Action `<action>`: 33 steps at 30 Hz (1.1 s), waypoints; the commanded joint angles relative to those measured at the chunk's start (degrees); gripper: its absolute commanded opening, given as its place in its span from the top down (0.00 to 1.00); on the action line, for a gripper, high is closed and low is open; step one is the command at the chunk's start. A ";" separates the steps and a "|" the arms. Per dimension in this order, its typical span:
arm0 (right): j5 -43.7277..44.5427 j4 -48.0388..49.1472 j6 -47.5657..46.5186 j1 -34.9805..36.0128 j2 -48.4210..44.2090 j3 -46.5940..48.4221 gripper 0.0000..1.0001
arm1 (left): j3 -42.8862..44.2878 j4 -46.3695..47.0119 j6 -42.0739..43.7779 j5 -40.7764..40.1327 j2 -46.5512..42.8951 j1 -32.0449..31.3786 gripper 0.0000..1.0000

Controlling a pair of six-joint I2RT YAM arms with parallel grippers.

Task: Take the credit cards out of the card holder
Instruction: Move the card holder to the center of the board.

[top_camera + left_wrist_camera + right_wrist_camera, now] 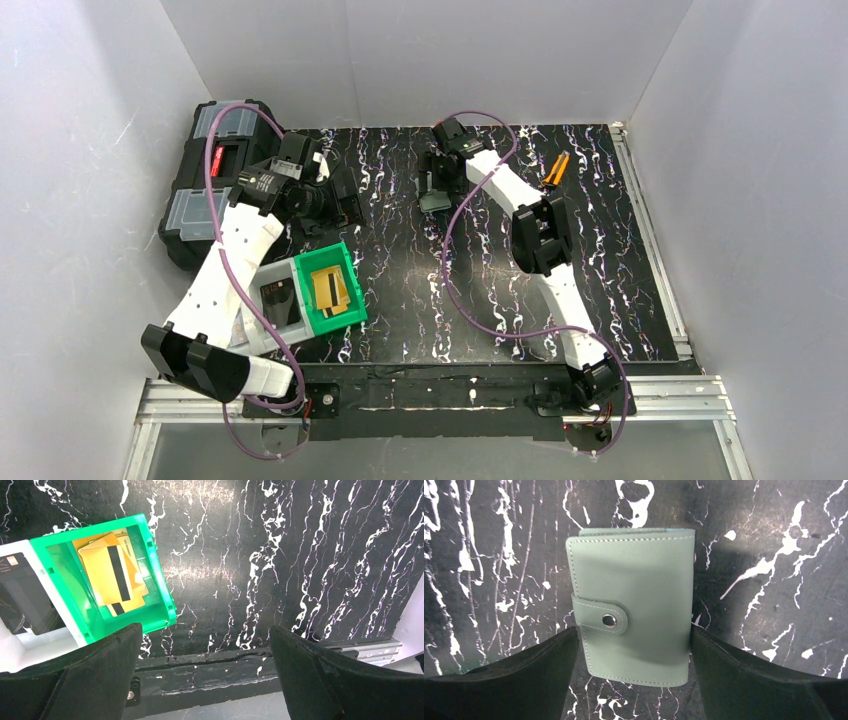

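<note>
Fingers of the right gripper (634,635) are closing in on both side edges of the card holder (634,605), which fills the middle of the right wrist view: grey-green, folded shut, its tab snapped closed by a metal stud. From overhead the pair sits at the upper middle of the frame, over the far part of the black marbled table (420,300). I cannot tell whether the holder rests on the surface or hangs just above it. The left gripper (205,630) is spread wide with nothing between its fingers, up in the upper left of the overhead frame near a black toolbox (215,180). Its own camera looks down on a green bin (60,595) in its upper left, where the credit cards (112,575) lie stacked, orange-yellow, the top one showing a dark stripe. A white bin (30,647) touches the green one's left side.
</note>
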 commanded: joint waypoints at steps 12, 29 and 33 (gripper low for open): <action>-0.41 -3.73 4.86 2.10 -5.07 -11.51 0.75 | -4.97 1.56 -1.65 0.40 -1.17 0.27 0.00; -18.10 19.21 9.53 4.09 -42.80 -71.34 0.60 | -16.69 14.09 -6.92 -1.22 8.89 -15.67 0.06; -18.02 19.98 11.39 5.45 -49.18 -77.57 0.32 | -14.97 16.09 -8.46 -1.96 14.05 -20.44 0.12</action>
